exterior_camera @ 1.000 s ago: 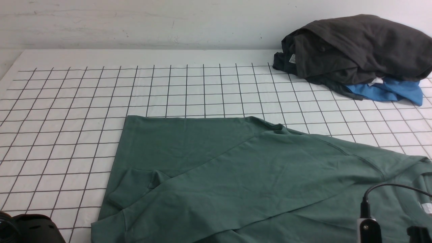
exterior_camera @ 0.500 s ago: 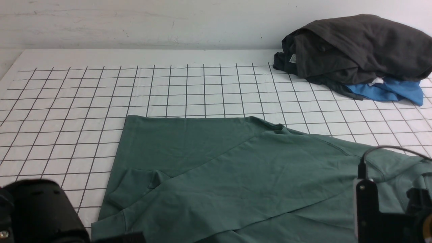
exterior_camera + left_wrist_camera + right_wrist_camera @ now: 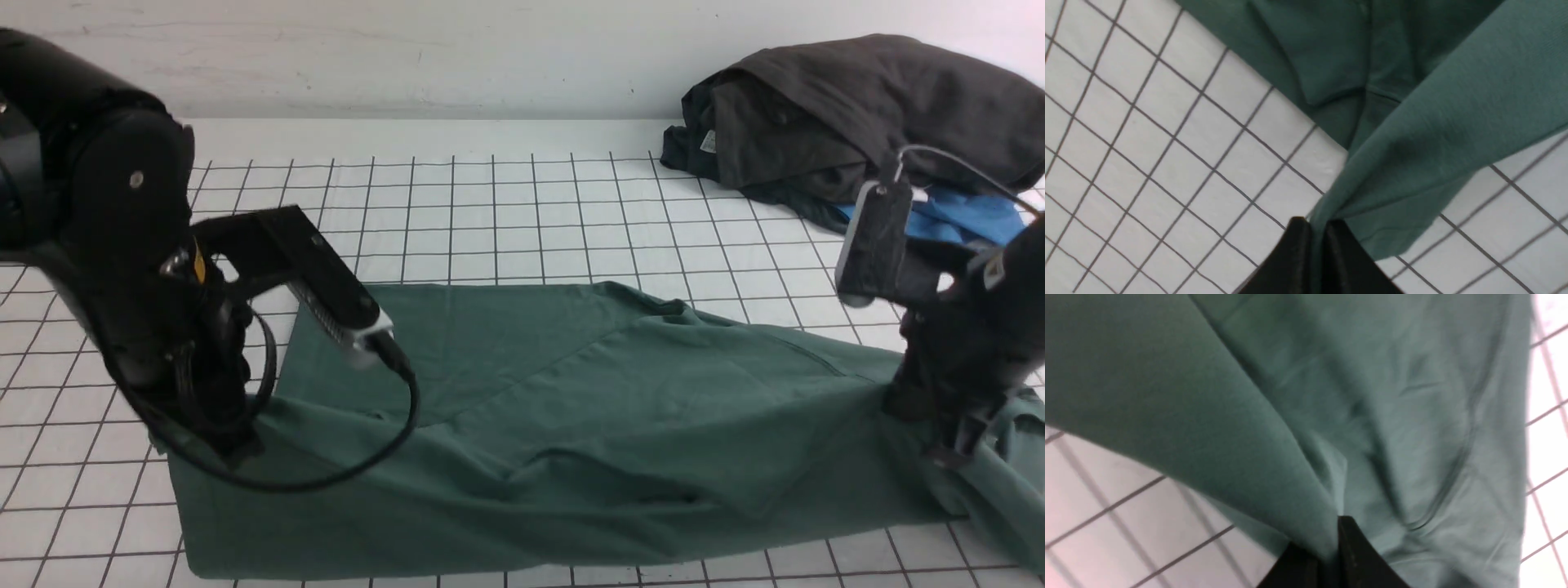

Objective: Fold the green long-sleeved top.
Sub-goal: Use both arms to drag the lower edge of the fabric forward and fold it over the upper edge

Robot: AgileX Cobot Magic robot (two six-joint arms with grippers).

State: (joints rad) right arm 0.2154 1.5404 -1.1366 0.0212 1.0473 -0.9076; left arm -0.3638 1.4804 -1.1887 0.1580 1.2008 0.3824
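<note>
Green top (image 3: 571, 392): my left gripper (image 3: 1315, 228) pinches one corner, and my right gripper (image 3: 1333, 535) is clamped on bunched cloth at the other end. I judge the lengthwise fold is in hand; next I'd carry both ends evenly toward the grey clothes pile (image 3: 857, 122). It lies wide, partly folded and creased, nearer me than that pile.

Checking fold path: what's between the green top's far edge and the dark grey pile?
Only bare checked table cover. The green long-sleeved top and the dark grey pile lie apart, with nothing between them. The front view shows it.
</note>
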